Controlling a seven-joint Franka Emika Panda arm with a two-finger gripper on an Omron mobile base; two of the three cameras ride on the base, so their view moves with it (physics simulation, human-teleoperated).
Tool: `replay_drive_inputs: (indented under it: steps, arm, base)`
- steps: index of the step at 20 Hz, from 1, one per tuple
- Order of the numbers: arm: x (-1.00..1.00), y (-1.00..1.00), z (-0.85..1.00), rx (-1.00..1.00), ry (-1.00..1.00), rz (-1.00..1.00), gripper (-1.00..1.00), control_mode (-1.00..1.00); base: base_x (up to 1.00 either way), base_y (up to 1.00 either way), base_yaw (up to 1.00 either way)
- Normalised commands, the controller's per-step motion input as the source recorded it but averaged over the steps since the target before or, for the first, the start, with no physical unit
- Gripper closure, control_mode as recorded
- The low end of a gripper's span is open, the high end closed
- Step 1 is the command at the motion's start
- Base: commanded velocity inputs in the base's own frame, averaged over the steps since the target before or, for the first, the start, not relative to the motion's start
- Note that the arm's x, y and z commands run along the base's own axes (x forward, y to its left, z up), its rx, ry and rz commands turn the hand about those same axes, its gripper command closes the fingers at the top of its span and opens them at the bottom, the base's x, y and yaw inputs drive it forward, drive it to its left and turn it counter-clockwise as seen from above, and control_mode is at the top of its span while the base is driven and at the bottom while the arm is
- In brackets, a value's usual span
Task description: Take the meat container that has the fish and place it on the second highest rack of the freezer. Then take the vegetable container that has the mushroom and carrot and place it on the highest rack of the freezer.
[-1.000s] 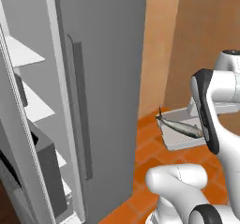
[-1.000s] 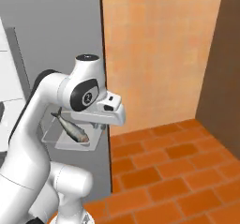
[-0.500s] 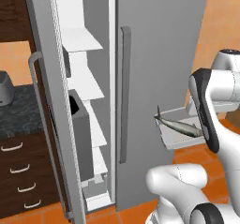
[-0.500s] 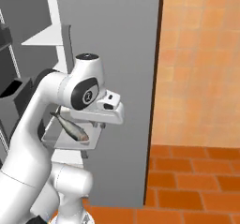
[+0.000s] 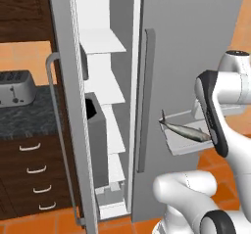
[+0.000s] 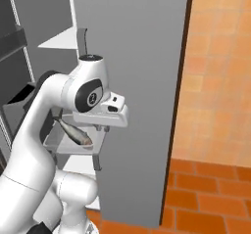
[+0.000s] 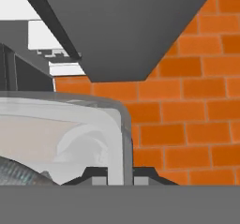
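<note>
1. The meat container (image 5: pixel 184 135), a shallow translucent tray, is held level in the air at about the arm's mid-height, in front of the closed grey fridge door (image 5: pixel 196 57).
2. The fish (image 5: pixel 188 131), slender and silvery-grey with a dark forked tail, is seen lying lengthwise in the tray; in the right base view it (image 6: pixel 74 131) rests at a slant, in full view beside the arm.
3. The gripper (image 7: pixel 118 174) is closed narrowly on the tray's rim: in the hand view the clear wall of the container (image 7: pixel 70 138) is pinched between the two dark fingertips (image 7: pixel 96 173).
4. The freezer (image 5: pixel 105 105) is seen standing open to the left of the tray, its door (image 5: pixel 63 101) swung out toward the camera.
5. The highest rack (image 5: pixel 100 41) and the second highest rack (image 5: pixel 105 83) are seen as flat white shelves, both above the level of the held tray and well apart from it.
6. A dark bin (image 5: pixel 98 140) is seen lower in the compartment.
7. A toaster (image 5: pixel 14 87) is seen on the dark counter (image 5: pixel 24 118) further left, above wooden drawers (image 5: pixel 32 179).
8. Orange brick flooring (image 7: pixel 187 101) is seen beneath the tray in the hand view.
</note>
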Motion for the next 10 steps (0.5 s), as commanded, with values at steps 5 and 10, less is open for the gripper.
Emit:
replay_drive_inputs:
  steps: [5, 10]
  arm:
    - [0.0, 0.0, 0.0, 0.0, 0.0, 0.0, 1.0, 1.0]
    - [0.0, 0.0, 0.0, 0.0, 0.0, 0.0, 1.0, 1.0]
  base:
    - [0.07, 0.17, 0.18]
    - [0.19, 0.0, 0.39]
